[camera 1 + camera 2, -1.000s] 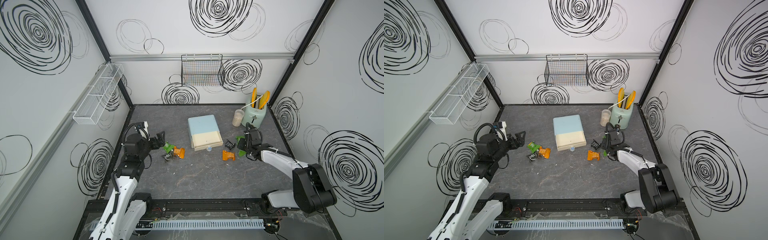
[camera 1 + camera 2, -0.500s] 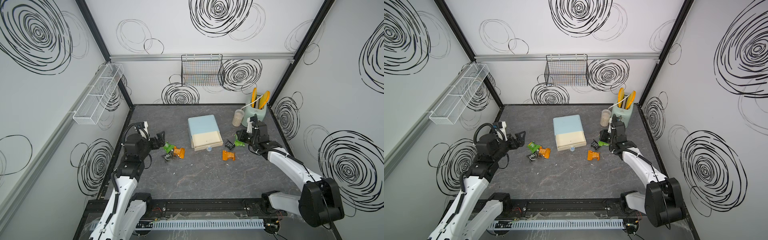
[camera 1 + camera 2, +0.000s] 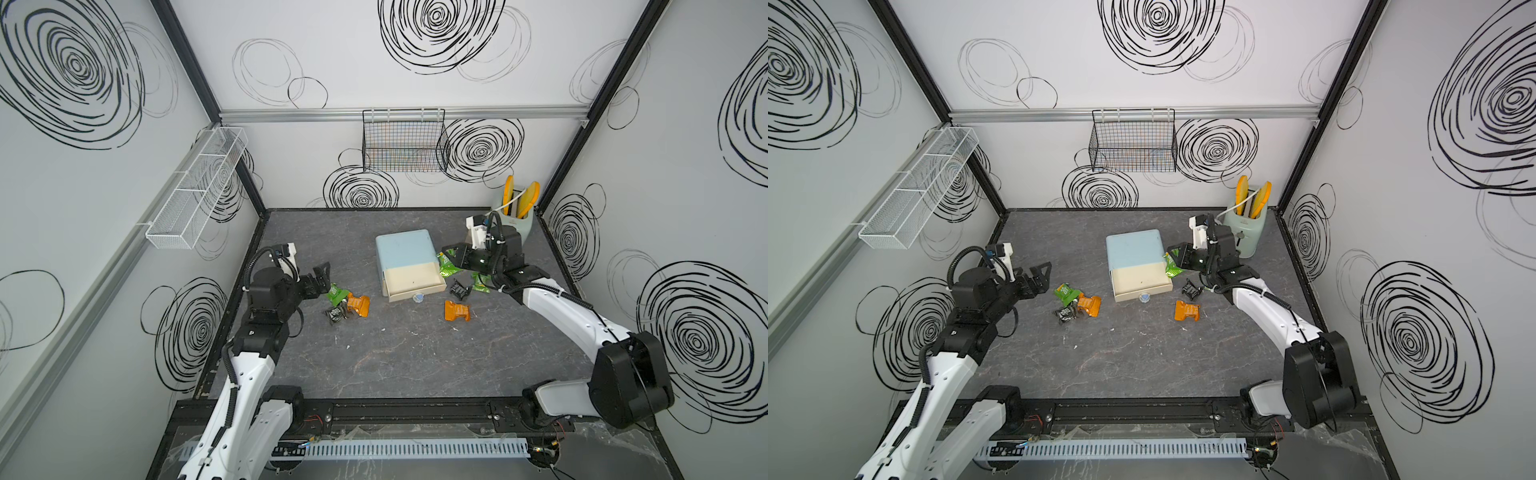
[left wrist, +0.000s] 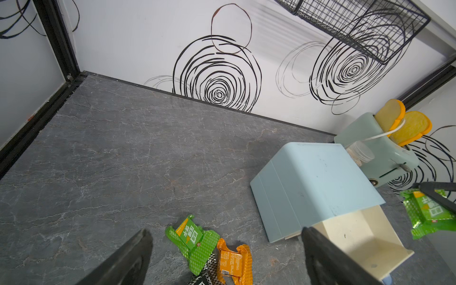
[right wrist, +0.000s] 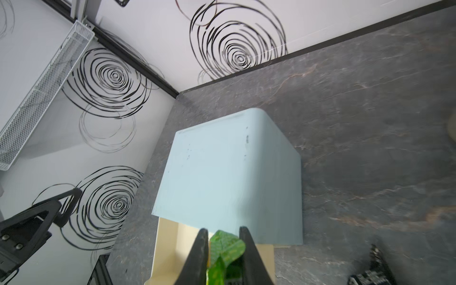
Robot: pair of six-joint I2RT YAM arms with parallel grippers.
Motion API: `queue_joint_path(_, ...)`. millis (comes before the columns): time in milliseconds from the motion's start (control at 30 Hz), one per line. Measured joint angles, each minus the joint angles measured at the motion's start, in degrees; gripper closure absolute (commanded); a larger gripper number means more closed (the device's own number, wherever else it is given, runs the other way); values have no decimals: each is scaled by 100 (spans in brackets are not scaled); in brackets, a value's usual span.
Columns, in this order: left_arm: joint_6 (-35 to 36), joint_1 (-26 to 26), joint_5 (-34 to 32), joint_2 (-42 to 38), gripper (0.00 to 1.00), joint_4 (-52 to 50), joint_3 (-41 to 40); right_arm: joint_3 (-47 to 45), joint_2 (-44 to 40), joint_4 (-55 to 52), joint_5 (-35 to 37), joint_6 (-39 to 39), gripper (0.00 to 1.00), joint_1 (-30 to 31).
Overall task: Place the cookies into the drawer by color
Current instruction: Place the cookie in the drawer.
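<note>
Chest (image 3: pixel 402 253) with a cream drawer (image 3: pixel 415 283) pulled out is shown on the bench (image 3: pixel 415 357) in both top views; a green packet (image 3: pixel 1172 266) is gripped by the right jaws at its right side. Left wrist: left jaws are spread wide, near three clustered packets (image 4: pixel 212 254). Right wrist: the packet is pinched before the open drawer.

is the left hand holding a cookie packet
No, the left hand is wide open with nothing between its fingers, and the nearby green packet lies on the table.
</note>
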Motion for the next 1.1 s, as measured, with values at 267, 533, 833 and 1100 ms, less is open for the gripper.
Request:
queue_joint_path(267,-2,0,2,0,2,0,0,271,579,247,-343,-70,99,490)
queue_joint_path(533,0,0,0,0,2,0,0,468,892,267,-614,-361,97,673)
queue_joint_path(833,-2,0,0,0,2,0,0,546,1029,256,-688,-669,83,710)
queue_joint_path(1100,0,0,2,0,2,0,0,546,1029,225,-723,-800,57,721)
